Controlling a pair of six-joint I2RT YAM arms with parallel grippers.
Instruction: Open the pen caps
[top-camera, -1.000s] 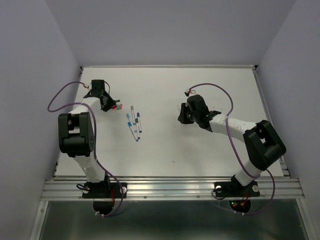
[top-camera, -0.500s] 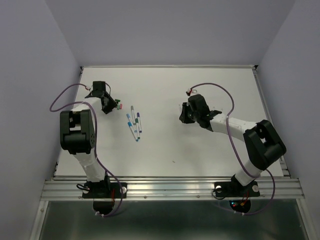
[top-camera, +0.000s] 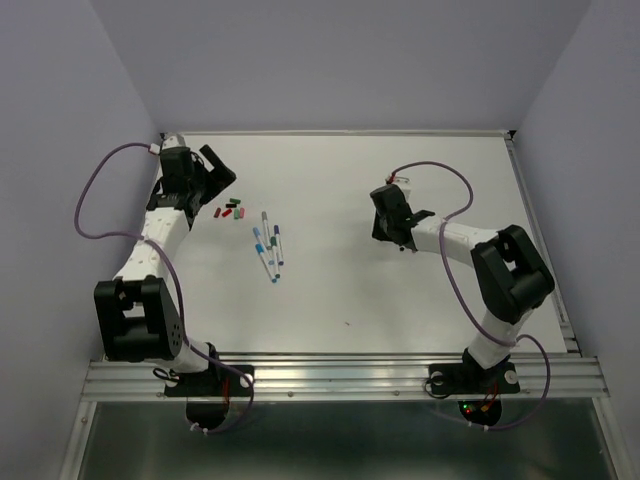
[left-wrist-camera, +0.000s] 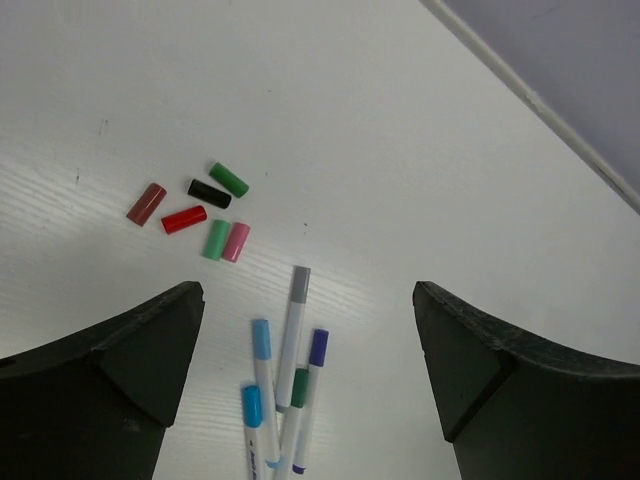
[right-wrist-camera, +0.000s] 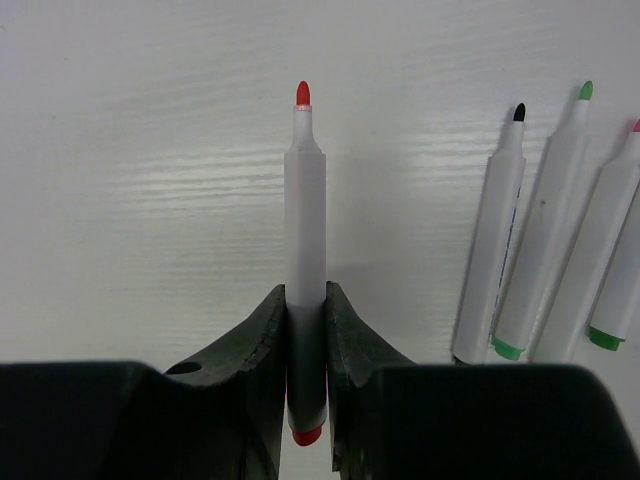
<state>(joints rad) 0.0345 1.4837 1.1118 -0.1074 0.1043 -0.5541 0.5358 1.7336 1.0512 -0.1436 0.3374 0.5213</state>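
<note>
Several loose pen caps lie in a cluster: maroon (left-wrist-camera: 146, 203), red (left-wrist-camera: 184, 219), black (left-wrist-camera: 209, 193), green (left-wrist-camera: 229, 179), light green (left-wrist-camera: 216, 240) and pink (left-wrist-camera: 236, 242). From above the cluster (top-camera: 230, 210) sits just right of my left gripper (top-camera: 222, 170). The left gripper (left-wrist-camera: 305, 300) is open and empty, raised above the table. Capped pens (top-camera: 268, 245) lie below the caps; grey (left-wrist-camera: 293, 335), light blue (left-wrist-camera: 262, 365) and purple (left-wrist-camera: 312, 385) ones show. My right gripper (right-wrist-camera: 305, 300) is shut on an uncapped red-tipped pen (right-wrist-camera: 305, 200), low over the table (top-camera: 400, 240).
Four pens lie right of the held one, with a black tip (right-wrist-camera: 490, 260), a green tip (right-wrist-camera: 545, 240), a pink tip (right-wrist-camera: 605, 250) and a green end. The table's back edge (left-wrist-camera: 540, 105) runs past the left gripper's far side.
My left gripper opened wide and pulled back toward the table's far left corner, leaving one more cap beside the cluster. My right gripper shifted a little right, still holding the pen.
</note>
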